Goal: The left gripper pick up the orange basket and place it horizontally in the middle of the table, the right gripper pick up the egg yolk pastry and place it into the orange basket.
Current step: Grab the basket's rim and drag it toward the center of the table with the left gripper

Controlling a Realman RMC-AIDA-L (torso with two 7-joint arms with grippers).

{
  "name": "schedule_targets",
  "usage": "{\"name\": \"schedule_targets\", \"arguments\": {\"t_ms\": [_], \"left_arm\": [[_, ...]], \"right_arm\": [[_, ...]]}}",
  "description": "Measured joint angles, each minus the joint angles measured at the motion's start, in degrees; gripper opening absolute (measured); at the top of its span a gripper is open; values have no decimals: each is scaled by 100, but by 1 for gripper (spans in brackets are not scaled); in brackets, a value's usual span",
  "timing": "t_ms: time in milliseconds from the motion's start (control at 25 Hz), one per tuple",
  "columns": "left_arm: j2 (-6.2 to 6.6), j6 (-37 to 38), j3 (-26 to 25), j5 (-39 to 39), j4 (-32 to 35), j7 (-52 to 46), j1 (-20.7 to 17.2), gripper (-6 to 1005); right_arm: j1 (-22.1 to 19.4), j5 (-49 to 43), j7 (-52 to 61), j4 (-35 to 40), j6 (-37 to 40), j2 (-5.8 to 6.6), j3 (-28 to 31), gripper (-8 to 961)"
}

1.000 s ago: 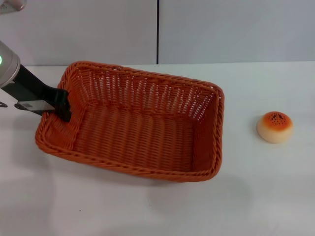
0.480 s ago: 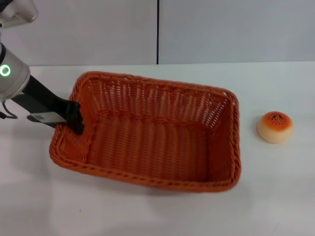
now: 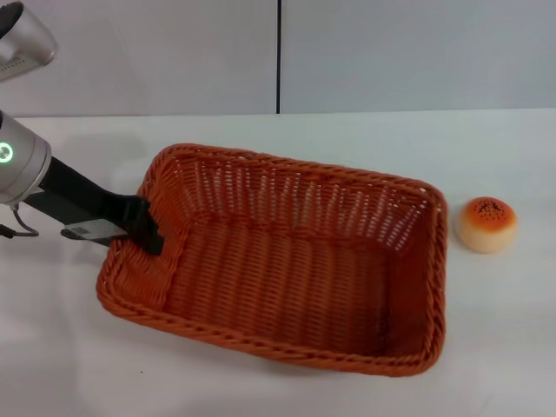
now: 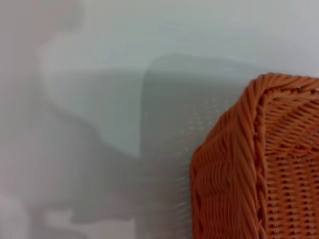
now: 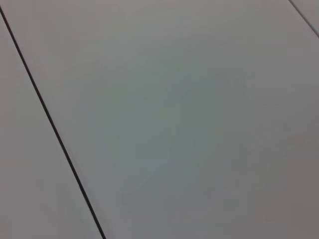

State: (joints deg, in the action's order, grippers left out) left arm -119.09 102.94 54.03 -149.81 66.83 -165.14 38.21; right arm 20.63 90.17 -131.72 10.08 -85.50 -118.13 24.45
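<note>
Basket gripped at its left rim, pastry alone on the right

The orange basket [image 3: 287,261] sits open side up on the white table [image 3: 486,347], filling the middle of the head view. Nothing lies inside it; only its woven floor and sloping walls show. Its long axis runs left to right but is skewed: the left end lies farther back and the right end comes nearer, so the braided rim slants across the table instead of lying square to the edge. Whether its base rests fully on the table or is slightly lifted cannot be told.

The left gripper [image 3: 143,230] reaches in from the left on its black forearm, with the silver joint and green ring light at the far left. Its fingers are clenched over the basket's left short wall, one black finger showing inside the rim. The left wrist view shows one rounded corner of the basket [image 4: 259,164], with its shadow falling on the table beside it.

The egg yolk pastry [image 3: 486,224] stands on the table just beside the basket's right end, apart from it, sesame-dotted orange crown up.

The right gripper is out of sight; the right wrist view shows only the grey panelled wall [image 5: 174,124] with a dark seam
</note>
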Motion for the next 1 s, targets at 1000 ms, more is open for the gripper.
{"name": "schedule_targets", "arguments": {"t_ms": [1000], "left_arm": [[61, -754, -73, 544, -375, -1, -125, 134]], "right_arm": [[45, -45, -3, 7, 62, -9, -2, 586]]}}
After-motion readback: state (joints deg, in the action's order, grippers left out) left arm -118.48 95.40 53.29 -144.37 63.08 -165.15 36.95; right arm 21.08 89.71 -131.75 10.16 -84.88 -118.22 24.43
